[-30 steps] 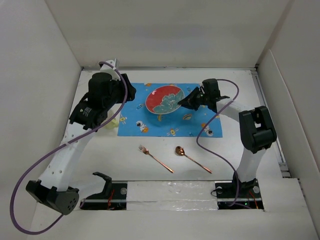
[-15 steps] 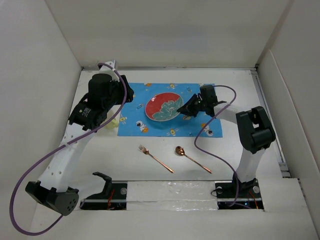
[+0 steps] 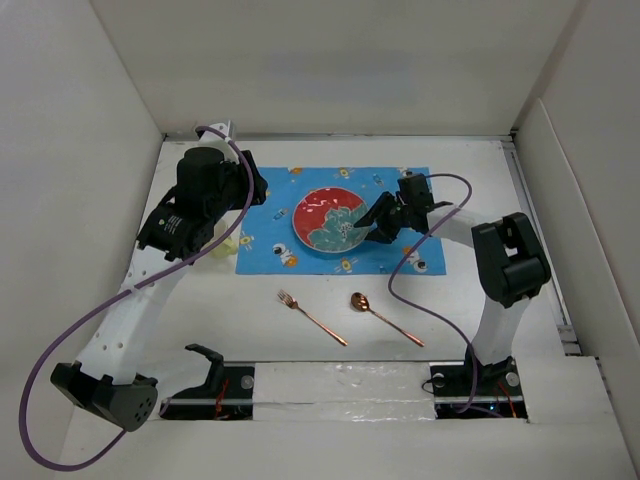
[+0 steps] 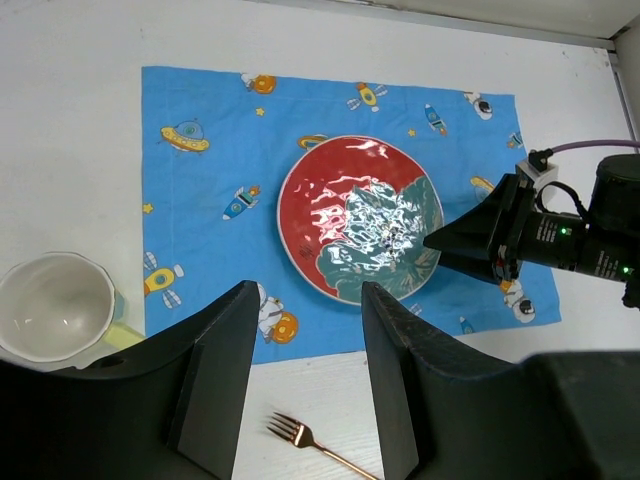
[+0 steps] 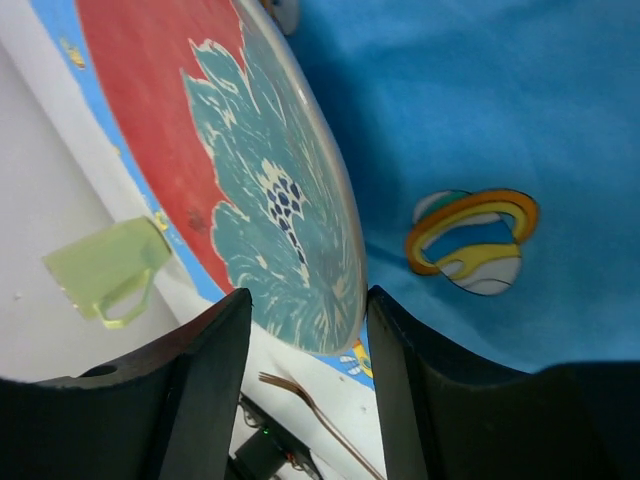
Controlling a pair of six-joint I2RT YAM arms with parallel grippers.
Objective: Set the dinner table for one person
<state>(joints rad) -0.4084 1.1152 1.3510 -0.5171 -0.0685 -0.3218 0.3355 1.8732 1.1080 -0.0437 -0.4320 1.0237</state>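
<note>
Right now the right gripper [image 5: 300, 300] is opening its jaws around the rim of a red and teal plate [image 4: 355, 215]. The plate is on the blue placemat [image 4: 200, 190], toward the far edge of the dinner table [image 3: 250, 320]. Above, the left gripper [image 4: 305, 295] hovers with its jaws apart and empty. A white cup [image 4: 55, 305] sits just beside the mat's left edge. A fork [image 3: 312, 318] and a spoon [image 3: 385, 318] lie toward the near edge.
</note>
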